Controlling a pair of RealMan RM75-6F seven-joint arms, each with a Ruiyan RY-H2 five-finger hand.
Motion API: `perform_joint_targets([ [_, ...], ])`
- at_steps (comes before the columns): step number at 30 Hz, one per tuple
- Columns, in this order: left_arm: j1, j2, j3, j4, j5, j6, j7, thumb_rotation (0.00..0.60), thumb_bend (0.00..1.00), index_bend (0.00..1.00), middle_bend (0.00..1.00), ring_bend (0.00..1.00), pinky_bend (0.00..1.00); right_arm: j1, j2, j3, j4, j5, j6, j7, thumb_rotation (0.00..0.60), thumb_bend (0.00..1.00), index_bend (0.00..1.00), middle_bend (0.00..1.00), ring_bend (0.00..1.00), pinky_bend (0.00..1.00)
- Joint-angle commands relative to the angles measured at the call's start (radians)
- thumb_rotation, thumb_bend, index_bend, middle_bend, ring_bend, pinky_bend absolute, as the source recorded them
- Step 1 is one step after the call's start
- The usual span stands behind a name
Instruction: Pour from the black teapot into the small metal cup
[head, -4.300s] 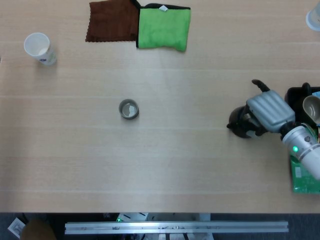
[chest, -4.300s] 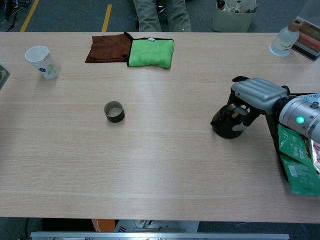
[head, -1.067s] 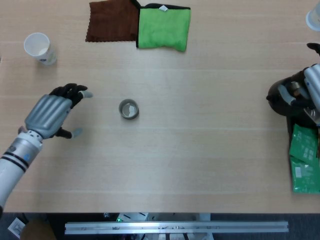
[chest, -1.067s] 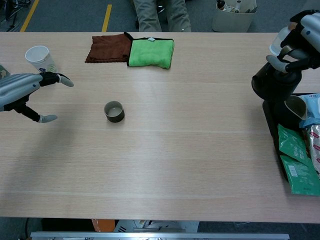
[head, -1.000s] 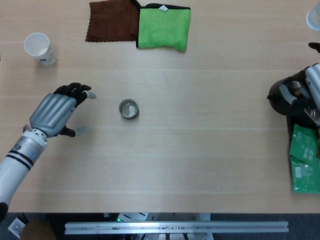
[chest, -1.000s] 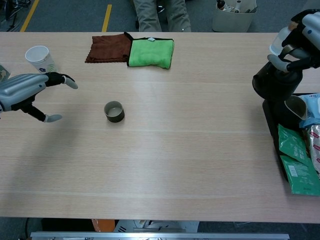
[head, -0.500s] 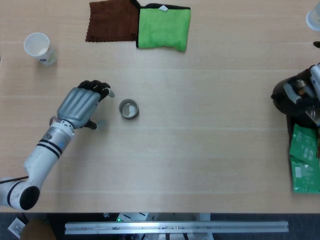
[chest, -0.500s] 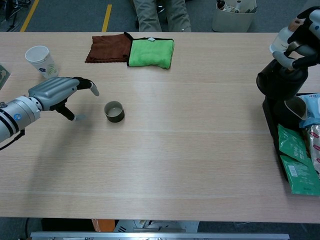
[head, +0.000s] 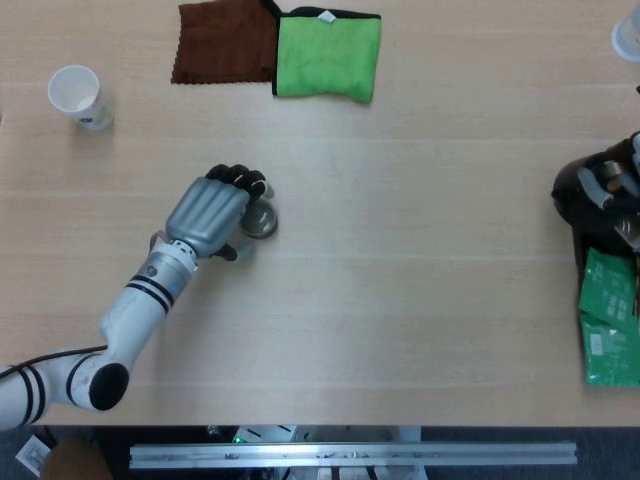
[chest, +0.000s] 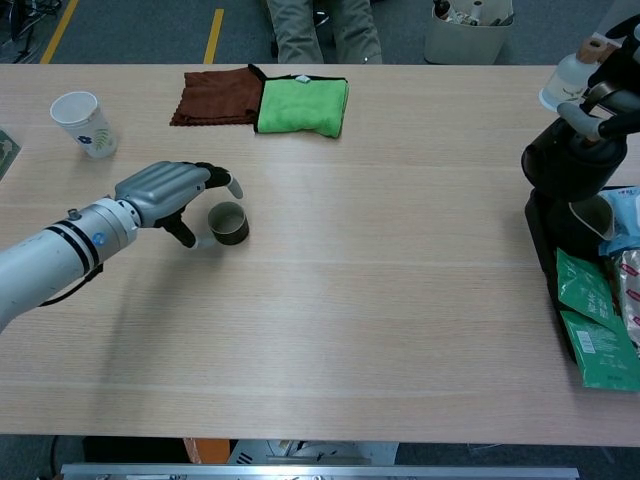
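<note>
The small metal cup stands upright left of the table's middle. My left hand is right beside it on its left, fingers spread over the cup's far rim and the thumb low at its near left. I cannot tell whether it touches the cup. At the far right my right hand grips the black teapot from the side and holds it up off the table, over the black tray's edge.
A paper cup stands at the far left. Brown cloth and green cloth lie at the back. At the right are a black tray, green packets and a white bottle.
My left hand has come in from the left and travelled right until it reached the cup. The right hand lifted the teapot from the table and carried it right.
</note>
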Motion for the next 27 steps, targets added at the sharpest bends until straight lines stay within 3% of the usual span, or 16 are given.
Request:
perform_joint_targets([
  [1, -0.016, -0.026, 0.002, 0.02, -0.02, 0.002, 0.031, 0.6, 0.25, 0.24, 0.17, 0.13, 0.16, -0.002, 0.005, -0.001, 0.003, -0.005, 0.002, 0.011, 0.412, 0.36, 1.0, 0.96, 1.0, 0.17],
  [14, -0.039, -0.066, 0.021, 0.067, -0.056, 0.014, 0.086, 0.6, 0.25, 0.26, 0.18, 0.13, 0.16, -0.012, 0.015, -0.004, 0.012, -0.016, 0.011, 0.042, 0.412, 0.36, 1.0, 0.96, 1.0, 0.17],
  [27, -0.053, -0.098, 0.056, 0.137, 0.005, 0.022, 0.095, 0.6, 0.25, 0.32, 0.21, 0.14, 0.16, -0.015, 0.022, -0.009, 0.016, -0.011, -0.004, 0.058, 0.428, 0.36, 1.0, 0.96, 1.0, 0.17],
])
